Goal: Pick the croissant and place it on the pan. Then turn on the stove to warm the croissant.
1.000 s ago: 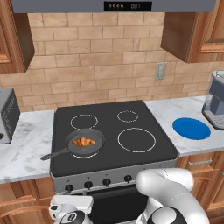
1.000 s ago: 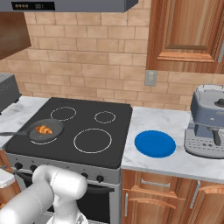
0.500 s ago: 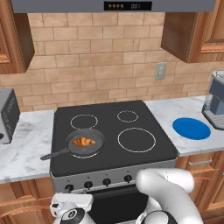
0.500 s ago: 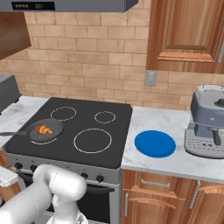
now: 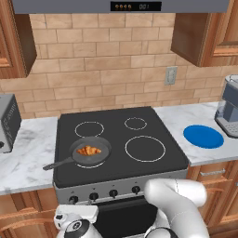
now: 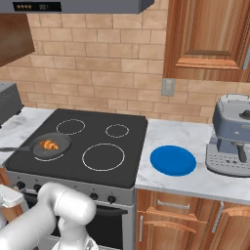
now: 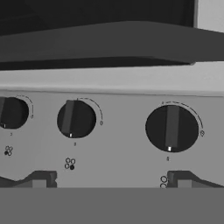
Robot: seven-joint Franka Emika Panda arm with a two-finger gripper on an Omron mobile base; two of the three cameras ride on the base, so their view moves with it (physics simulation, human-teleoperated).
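Croissant (image 5: 89, 150) lies in the pan (image 5: 103, 155), roughly at the middle of its bowl, and the pan sits on the stove's (image 5: 153, 124) front left burner with its handle pointing out to the left. Plate (image 5: 202, 136) lies bare on the counter (image 5: 29, 148) right of the stove. Down in front of the steel panel, the gripper (image 7: 111, 180) faces the knobs (image 7: 75, 119), its fingers (image 7: 40, 179) spread wide and holding nothing.
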